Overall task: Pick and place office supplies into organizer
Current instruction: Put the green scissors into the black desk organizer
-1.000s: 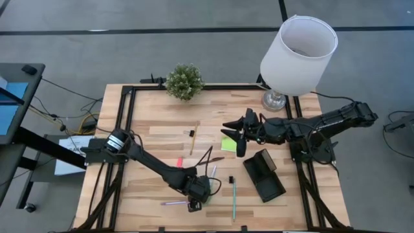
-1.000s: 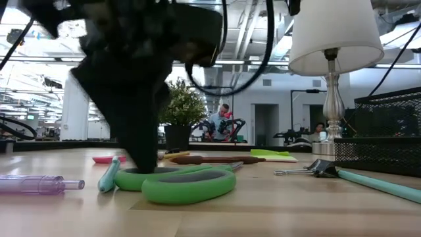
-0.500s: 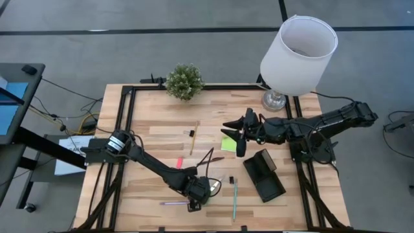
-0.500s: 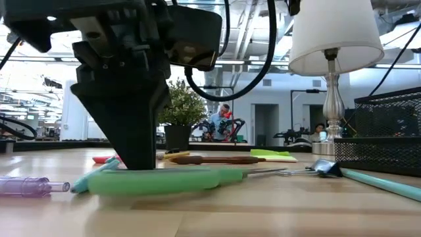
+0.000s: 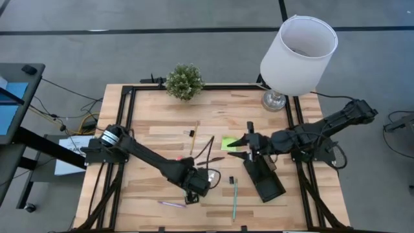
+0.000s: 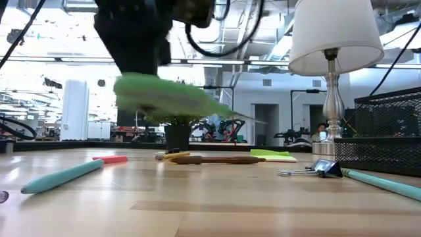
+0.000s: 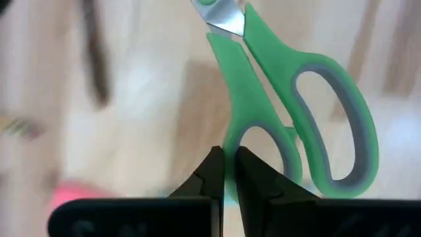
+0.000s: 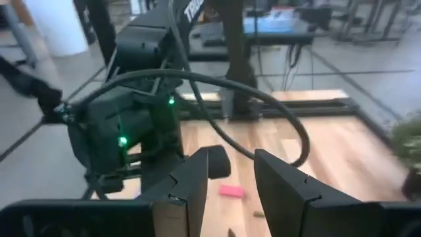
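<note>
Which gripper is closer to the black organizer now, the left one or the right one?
Right. The right gripper hovers at the organizer's far end, fingers open. The left gripper is farther off, shut on the green scissors.

The light wooden table carries a purple pen just beside the left gripper on the front-edge side. A teal pen and a small black clip lie near it toward the right gripper. The black organizer sits just beside the right gripper, toward the front edge, and the lime-green sticky-note pad lies close by its fingertips. A dark pen, a wooden pencil and a pink eraser lie between the grippers and the far edge, where a potted plant and a lamp stand well apart from both.
</note>
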`<control>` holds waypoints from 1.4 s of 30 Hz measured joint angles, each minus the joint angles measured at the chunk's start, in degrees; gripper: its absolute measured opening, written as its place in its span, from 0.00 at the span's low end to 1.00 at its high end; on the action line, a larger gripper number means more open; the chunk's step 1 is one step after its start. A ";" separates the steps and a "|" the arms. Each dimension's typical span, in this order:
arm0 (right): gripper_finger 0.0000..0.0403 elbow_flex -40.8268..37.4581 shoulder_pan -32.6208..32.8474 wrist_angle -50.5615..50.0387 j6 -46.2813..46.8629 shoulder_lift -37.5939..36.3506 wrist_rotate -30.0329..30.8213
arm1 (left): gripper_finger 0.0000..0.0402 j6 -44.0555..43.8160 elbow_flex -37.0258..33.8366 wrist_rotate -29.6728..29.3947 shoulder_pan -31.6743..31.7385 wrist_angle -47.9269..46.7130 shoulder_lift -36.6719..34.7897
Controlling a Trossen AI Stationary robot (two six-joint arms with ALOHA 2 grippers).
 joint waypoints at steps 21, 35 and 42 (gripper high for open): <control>0.29 0.02 8.78 12.68 -1.03 -20.41 12.03 | 0.01 7.46 28.30 42.22 24.60 4.41 -4.71; 0.29 0.00 11.95 7.89 -27.60 -4.35 27.10 | 0.02 6.92 27.79 54.55 31.55 -0.15 -3.26; 0.29 0.00 8.51 14.93 -27.86 -0.83 24.98 | 0.02 12.56 27.80 53.41 33.30 -5.94 -0.88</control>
